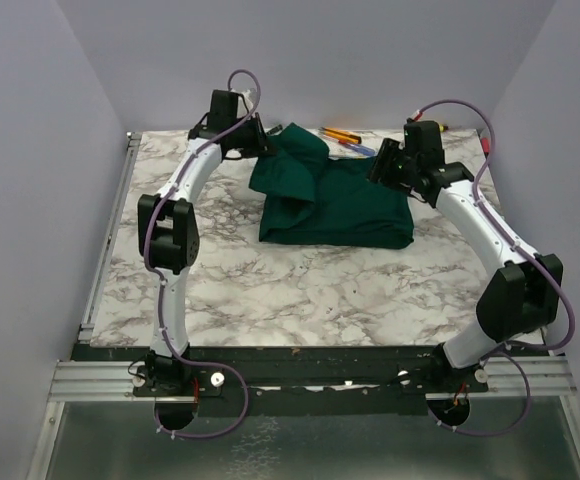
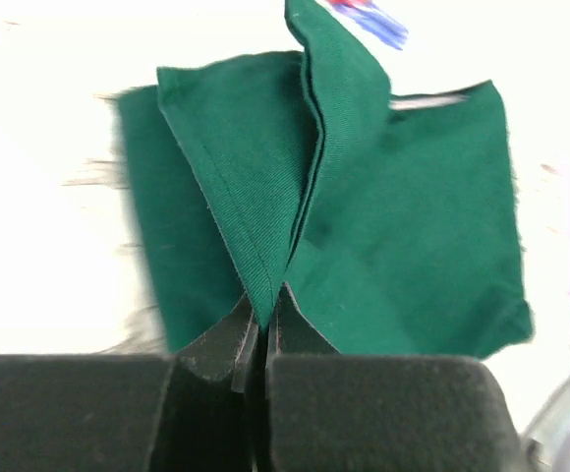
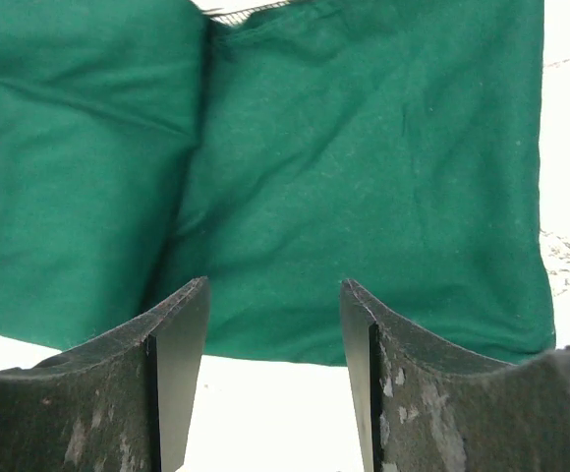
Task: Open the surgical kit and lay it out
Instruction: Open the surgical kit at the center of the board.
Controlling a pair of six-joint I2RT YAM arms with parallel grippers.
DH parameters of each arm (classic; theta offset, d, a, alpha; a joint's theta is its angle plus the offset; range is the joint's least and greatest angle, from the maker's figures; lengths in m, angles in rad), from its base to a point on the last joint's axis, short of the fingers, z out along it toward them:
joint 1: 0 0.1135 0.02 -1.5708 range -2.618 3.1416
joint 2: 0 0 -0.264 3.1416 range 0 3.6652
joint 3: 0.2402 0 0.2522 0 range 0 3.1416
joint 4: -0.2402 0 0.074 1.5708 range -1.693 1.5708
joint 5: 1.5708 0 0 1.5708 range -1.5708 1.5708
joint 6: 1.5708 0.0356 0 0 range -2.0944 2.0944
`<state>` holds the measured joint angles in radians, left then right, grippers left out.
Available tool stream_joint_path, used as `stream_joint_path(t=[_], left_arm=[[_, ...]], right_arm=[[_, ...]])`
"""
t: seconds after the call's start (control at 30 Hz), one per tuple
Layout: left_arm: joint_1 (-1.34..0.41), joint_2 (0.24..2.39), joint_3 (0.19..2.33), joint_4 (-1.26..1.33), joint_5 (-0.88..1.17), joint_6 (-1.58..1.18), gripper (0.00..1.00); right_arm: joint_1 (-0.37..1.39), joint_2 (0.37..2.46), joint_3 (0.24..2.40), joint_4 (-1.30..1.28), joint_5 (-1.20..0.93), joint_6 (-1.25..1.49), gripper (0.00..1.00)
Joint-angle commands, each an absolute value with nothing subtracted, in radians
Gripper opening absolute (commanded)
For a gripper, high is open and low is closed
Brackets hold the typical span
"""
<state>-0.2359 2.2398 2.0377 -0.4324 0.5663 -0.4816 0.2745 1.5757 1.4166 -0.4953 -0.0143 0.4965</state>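
The wrap lies folded at the far middle of the worktop, and the cloth hides whatever is inside. The left pincer is clamped on the pointed tip of one flap, which rises as a peaked fold from the wrap's far-left corner. The right pincer stands wide with nothing between its fingers, poised at the wrap's right side.

The step in hand looks like peeling this first flap open. To do it well, the left arm should draw the tip outward, away from the bundle, low and steady. That way the cloth unfolds flat instead of dragging the whole kit across the worktop. The grip is on a thin point only, so a sharp tug may pull it free. The right pincer could hold down the opposite side to anchor the bundle. Some screwdrivers lie just behind the far edge, and the flap should not sweep them.

The left arm reaches far forward with its elbow raised and its forearm slanting in toward the corner. The right arm mirrors it, bent inward, with its wrist pitched down at the cloth.
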Motion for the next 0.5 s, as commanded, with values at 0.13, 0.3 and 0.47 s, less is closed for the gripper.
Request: stream_joint_path(t=[0.13,0.3,0.47], left_arm=[[-0.102,2.191,2.164,-0.800,-0.098,-0.134,0.00],[-0.015,2.181,2.161,-0.805,-0.378,-0.062,0.00],[0.030,2.204,2.160,-0.805,-0.683,-0.005,0.00]], right_arm=[[0.256,1.682,1.491,-0.619,0.179,0.514,0.61],[0.211,1.754,1.556,-0.652,0.189,0.499,0.65],[0.182,1.828,1.628,-0.706,0.251,0.481,0.72]])
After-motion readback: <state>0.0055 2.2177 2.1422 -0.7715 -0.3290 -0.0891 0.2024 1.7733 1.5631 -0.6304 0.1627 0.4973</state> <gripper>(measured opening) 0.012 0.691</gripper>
